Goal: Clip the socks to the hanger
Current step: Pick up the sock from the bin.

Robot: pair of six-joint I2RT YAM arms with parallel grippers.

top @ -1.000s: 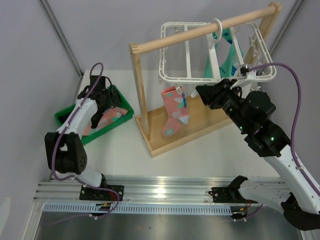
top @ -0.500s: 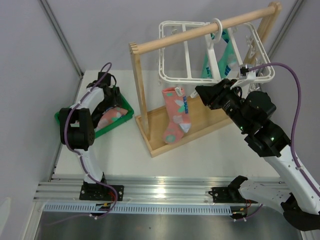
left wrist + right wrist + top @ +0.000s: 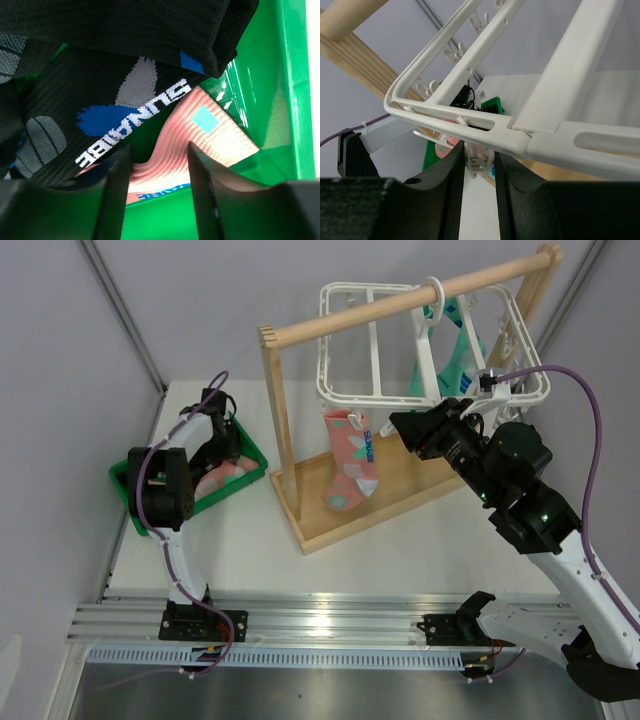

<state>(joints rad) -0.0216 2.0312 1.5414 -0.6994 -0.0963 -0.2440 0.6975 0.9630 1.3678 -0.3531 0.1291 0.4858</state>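
Observation:
The white hanger (image 3: 350,345) hangs by its hook on the wooden rod. One salmon-pink sock (image 3: 350,465) dangles from a clip at its front edge. My right gripper (image 3: 398,426) is beside that sock, shut on a white clip (image 3: 480,159) under the hanger's frame (image 3: 485,125). My left gripper (image 3: 223,445) reaches down into the green bin (image 3: 130,480). In the left wrist view its jaws (image 3: 159,150) stand apart on either side of a raised fold of the second pink sock (image 3: 200,135). A black sock (image 3: 100,100) with white lettering lies above it.
The light wooden rack (image 3: 300,510) with its round rod (image 3: 400,302) stands mid-table, the hanger beneath the rod. A teal-green sock (image 3: 455,350) hangs at the hanger's far side. The bin's green wall (image 3: 285,75) is close on the left gripper's right.
My left gripper has dropped deeper into the bin and its jaws have narrowed around the pink sock's fold. The hanging pink sock swayed slightly. The right arm has stayed put.

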